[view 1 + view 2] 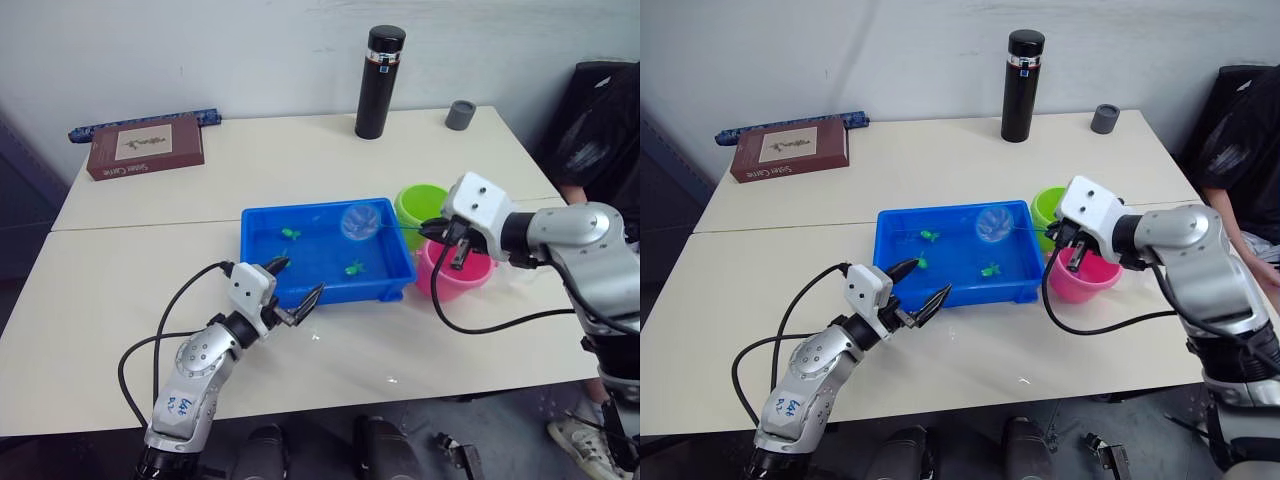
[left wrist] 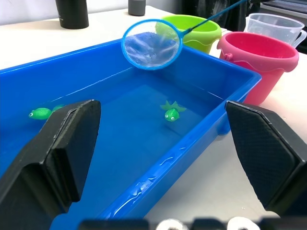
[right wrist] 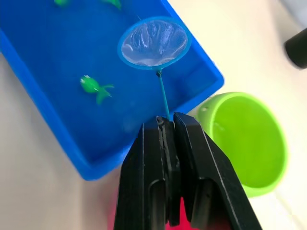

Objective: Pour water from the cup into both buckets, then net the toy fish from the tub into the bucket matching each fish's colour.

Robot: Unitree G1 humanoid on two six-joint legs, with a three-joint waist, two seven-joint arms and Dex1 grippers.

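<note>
over the pink bucket (image 1: 455, 276), right tool (image 3: 167, 125) clamped on the net (image 3: 153, 42); left tool (image 1: 295, 290) agape beside the tub (image 1: 325, 290)

The tub (image 1: 262, 262) is sitting mid-surface (image 1: 300, 160), with two buckets (image 1: 420, 203) standing just right of it. Toy fish (image 1: 354, 268) are lying inside the tub, and the net (image 1: 359, 222) is hanging over its far right corner.

The right gripper (image 1: 447, 242) is hiding part of the pink bucket (image 1: 470, 280) at the right of the frame. The cup (image 2: 280, 29) is being partly hidden by the right arm. A 3rd green fish (image 1: 279, 263) is sitting half hidden behind the left gripper (image 1: 296, 285); the net (image 3: 153, 42) handle's end is disappearing between the right gripper's fingers (image 3: 194, 163).
</note>
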